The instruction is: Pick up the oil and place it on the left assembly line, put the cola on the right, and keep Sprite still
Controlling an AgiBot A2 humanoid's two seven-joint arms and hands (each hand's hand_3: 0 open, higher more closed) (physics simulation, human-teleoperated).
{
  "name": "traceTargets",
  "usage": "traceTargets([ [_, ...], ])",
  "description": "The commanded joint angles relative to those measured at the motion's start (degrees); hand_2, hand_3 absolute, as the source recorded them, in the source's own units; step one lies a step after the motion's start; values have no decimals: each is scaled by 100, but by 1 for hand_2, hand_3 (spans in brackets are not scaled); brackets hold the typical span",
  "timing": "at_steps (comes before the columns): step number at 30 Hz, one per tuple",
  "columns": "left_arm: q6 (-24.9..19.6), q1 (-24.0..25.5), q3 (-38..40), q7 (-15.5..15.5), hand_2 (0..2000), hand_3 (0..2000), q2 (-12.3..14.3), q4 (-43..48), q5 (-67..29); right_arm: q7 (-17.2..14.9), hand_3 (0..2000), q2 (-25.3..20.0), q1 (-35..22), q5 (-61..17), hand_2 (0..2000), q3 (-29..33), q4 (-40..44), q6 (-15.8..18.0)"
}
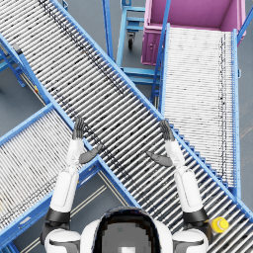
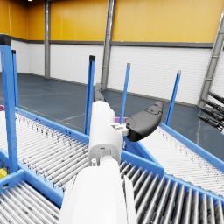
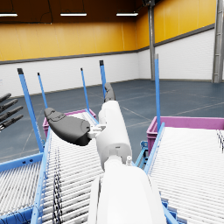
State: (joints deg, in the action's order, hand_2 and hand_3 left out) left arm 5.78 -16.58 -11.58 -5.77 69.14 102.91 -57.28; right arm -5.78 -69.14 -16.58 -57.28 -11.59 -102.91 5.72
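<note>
— Count?
— Three lines: left conveyor [image 1: 29, 153], middle conveyor [image 1: 113, 108], right conveyor [image 1: 197, 89]. Two pink bins [image 1: 192, 15]. One oil bottle [image 1: 219, 225].
— Its axis?
— Yellow cap faces up, so upright; body hidden. It is on the middle conveyor, beside the right elbow.
— Hands?
— Left hand [image 1: 79, 146] and right hand [image 1: 170, 146]: fingers spread, holding nothing.

Both arms reach fwd from the bottom, roughly parallel, elbows slightly bent. L hand [image 1: 77, 144] [image 2: 114, 124] sits over the L edge of the centre conveyor [image 1: 123, 111]. It's empty, fingers straight and pointing fwd, thumb stuck out toward the R side. R hand [image 1: 170, 146] [image 3: 105, 122] mirrors it near the conveyor's R edge, empty, thumb out toward the L. Hands are level w/ each other and well apart.
</note>
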Motion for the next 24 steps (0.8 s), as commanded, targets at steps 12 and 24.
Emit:
traceTargets([
  [12,0,0,0,0,0,0,0,0,0,0,0,0,0,0,0,0,0,0],
  [24,0,0,0,0,0,0,0,0,0,0,0,0,0,0,0,0,0,0],
])
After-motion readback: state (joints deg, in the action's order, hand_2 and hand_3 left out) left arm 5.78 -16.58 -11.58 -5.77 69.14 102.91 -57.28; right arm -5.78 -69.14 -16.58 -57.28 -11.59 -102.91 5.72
